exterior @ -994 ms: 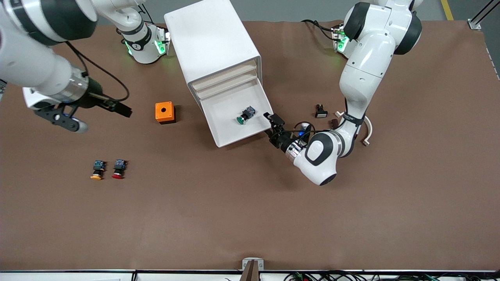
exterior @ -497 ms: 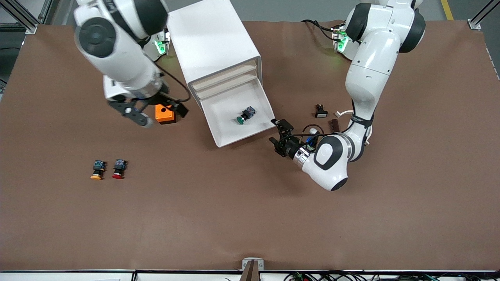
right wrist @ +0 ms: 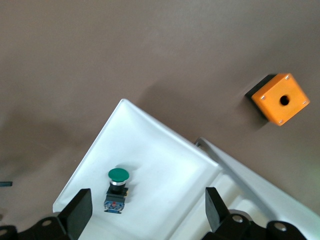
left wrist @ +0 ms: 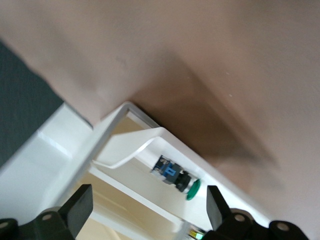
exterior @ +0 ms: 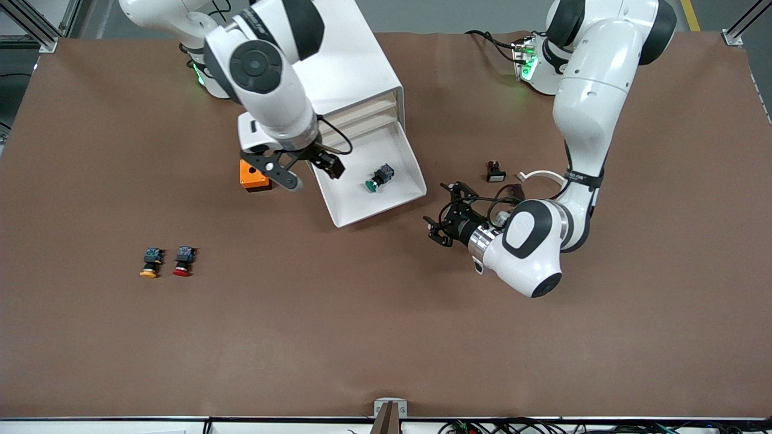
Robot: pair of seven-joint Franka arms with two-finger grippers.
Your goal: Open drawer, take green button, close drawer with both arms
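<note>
The drawer (exterior: 386, 199) and cabinet (exterior: 329, 66) are plain white on a brown table (exterior: 386, 337). The button (exterior: 378, 176) has a green cap and black-and-blue body; a box (exterior: 252, 179) nearby is orange.

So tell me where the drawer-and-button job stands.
Done: the drawer is pulled out of the cabinet. In hand: the right gripper, fingers open, hangs over the drawer's edge near the green button, which lies in the drawer, not yet grasped. The left gripper, open, holds nothing, beside the drawer front. Left: take the button, close the drawer.

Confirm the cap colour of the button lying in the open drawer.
Green; the button in the drawer shows best in the right wrist view.
</note>
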